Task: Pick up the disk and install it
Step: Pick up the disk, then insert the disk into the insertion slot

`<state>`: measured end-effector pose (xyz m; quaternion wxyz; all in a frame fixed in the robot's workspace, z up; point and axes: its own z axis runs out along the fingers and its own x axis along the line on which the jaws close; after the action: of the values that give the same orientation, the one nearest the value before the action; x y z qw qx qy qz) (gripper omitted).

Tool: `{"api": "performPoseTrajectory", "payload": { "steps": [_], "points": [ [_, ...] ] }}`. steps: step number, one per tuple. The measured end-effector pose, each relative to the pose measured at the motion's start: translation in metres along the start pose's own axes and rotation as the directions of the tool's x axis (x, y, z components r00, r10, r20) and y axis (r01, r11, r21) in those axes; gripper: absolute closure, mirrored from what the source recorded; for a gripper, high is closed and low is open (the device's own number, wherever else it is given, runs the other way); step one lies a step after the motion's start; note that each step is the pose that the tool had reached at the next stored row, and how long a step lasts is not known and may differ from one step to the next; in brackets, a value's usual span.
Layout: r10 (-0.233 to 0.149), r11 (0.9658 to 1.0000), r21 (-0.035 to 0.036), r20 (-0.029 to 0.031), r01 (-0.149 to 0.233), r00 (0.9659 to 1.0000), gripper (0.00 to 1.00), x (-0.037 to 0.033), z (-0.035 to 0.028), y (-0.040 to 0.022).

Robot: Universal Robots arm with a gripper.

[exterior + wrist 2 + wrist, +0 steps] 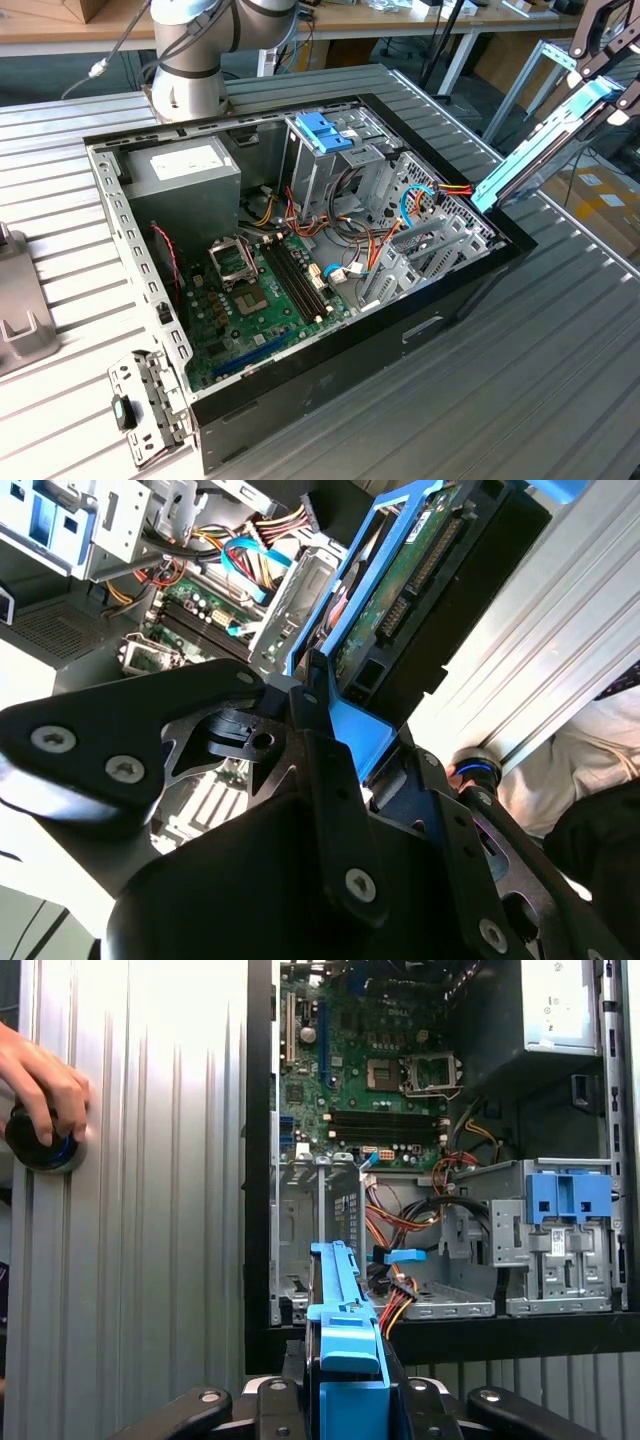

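Note:
The disk [545, 150], a thin drive in a light blue carrier, hangs tilted in the air over the open computer case's [470, 290] edge, at the exterior view's right. My gripper [607, 85] is shut on its upper end. In the first wrist view the disk [340, 1330] is seen edge-on between the black fingers [270, 1400], pointing toward an empty metal bay [320, 1230] in the case. The second wrist view has the disk's [400, 590] green circuit side and blue frame running out from the gripper [320, 710].
A darker blue latch on a grey drive cage [325, 130] stands inside the case, beside bundled cables [400, 225], the motherboard [260, 290] and the power supply [185, 170]. A person's hand [40, 1075] rests on a black knob [35, 1145] on the ribbed table. The arm's base [190, 60] stands behind the case.

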<state>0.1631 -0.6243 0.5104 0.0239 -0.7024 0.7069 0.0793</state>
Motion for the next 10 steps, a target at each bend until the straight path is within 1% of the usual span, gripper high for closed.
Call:
{"api": "performPoseTrajectory", "payload": {
  "steps": [10],
  "points": [
    [0.0,1.0,0.0,-0.0001,0.0,1.0,0.63,-0.0003,0.0,-0.0008]
  ]
}}
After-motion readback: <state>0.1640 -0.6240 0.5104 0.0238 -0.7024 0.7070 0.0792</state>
